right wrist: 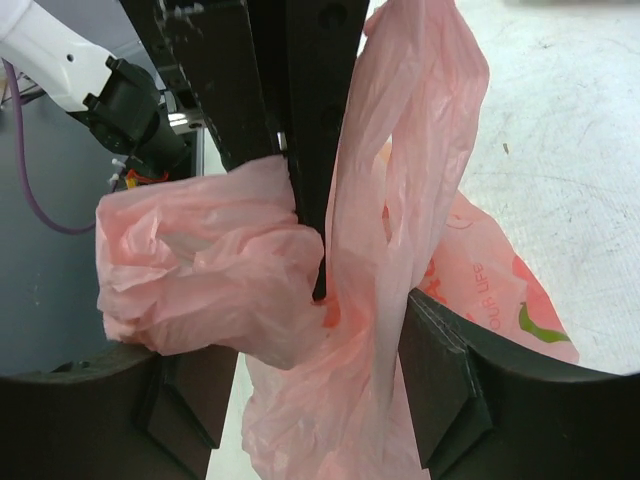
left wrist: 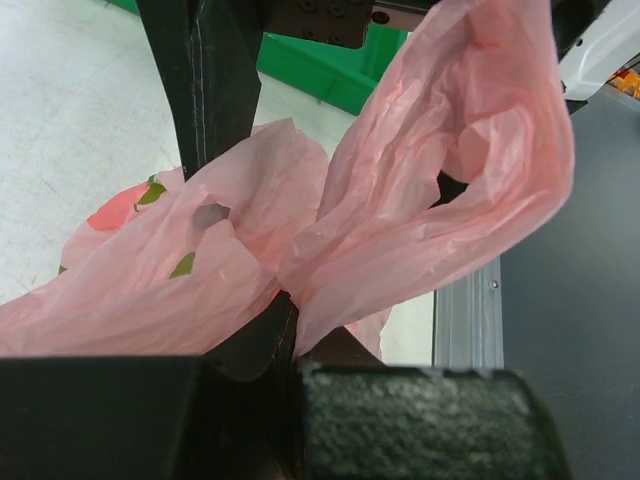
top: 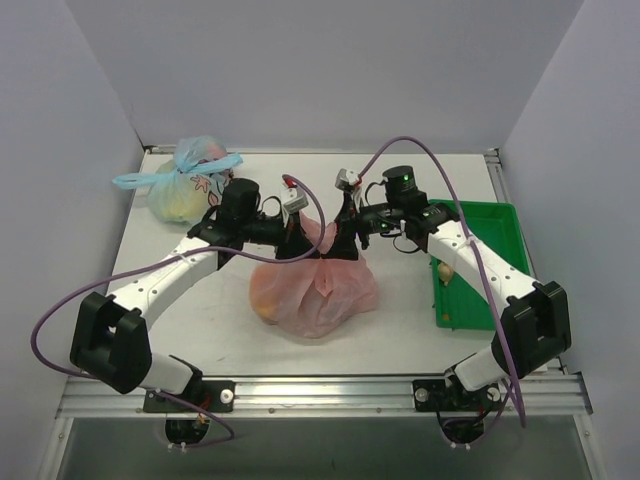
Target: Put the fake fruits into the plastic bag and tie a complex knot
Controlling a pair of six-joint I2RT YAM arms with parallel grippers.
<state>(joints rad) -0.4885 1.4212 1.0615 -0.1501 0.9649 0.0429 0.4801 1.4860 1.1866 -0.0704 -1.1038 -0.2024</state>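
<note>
The pink plastic bag (top: pixel 318 288) lies mid-table. An orange fruit (top: pixel 266 296) shows faintly through its left side. Its handle loops stand up between my two grippers. My left gripper (top: pixel 298 234) is shut on one pink handle, pinched at the fingertips in the left wrist view (left wrist: pixel 288 325); the loop (left wrist: pixel 450 180) balloons above. My right gripper (top: pixel 346 236) is open, its fingers (right wrist: pixel 450 385) standing either side of the other handle strip (right wrist: pixel 390 250) and a crumpled pink fold (right wrist: pixel 200 270). The left gripper's fingers (right wrist: pixel 310 110) reach down between them. No knot lump shows.
A pale blue flower-printed bag (top: pixel 188 182), tied shut, sits at the back left. A green tray (top: pixel 490 240) stands on the right with a small pale fruit (top: pixel 443 270) in it. The table's metal edge rail (left wrist: pixel 465 320) runs close by.
</note>
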